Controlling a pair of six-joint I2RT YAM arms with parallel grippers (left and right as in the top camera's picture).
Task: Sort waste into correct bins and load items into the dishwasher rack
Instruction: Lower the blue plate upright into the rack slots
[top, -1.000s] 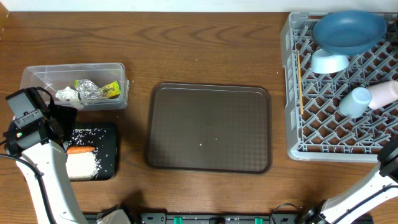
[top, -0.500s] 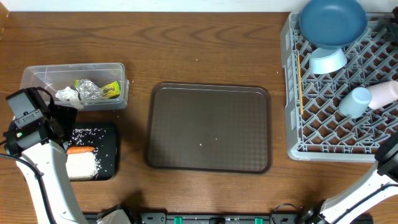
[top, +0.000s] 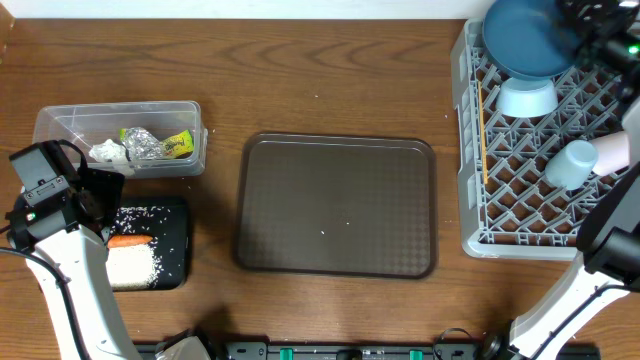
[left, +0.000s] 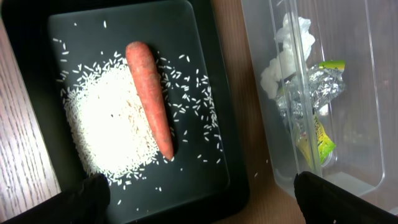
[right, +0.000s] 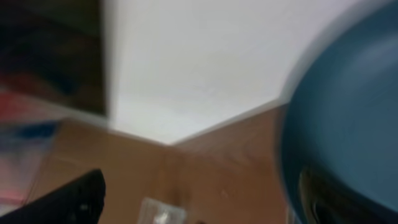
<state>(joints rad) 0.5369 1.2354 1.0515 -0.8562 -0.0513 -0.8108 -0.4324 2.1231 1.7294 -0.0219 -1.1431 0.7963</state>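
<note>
**Left side.** The left end effector (left: 199, 186), fingers apart, hangs over the black tray (left: 186, 25) at the lower left of the overhead frame. There the carrot (left: 149, 93) lies against the rice (left: 106, 130), and the wrapper (left: 311, 87) and packet (left: 314, 137) lie in the tub (top: 60, 115) just above.

**Right side.** The right end effector (right: 199, 186), fingers wide apart, is beside the dark-blue bowl (top: 520, 40) at the upper left corner of the rack (top: 470, 150). The small bowl (top: 527, 97), chopsticks (top: 482, 130) and a cup (top: 570, 165) also lie in the rack.
</note>
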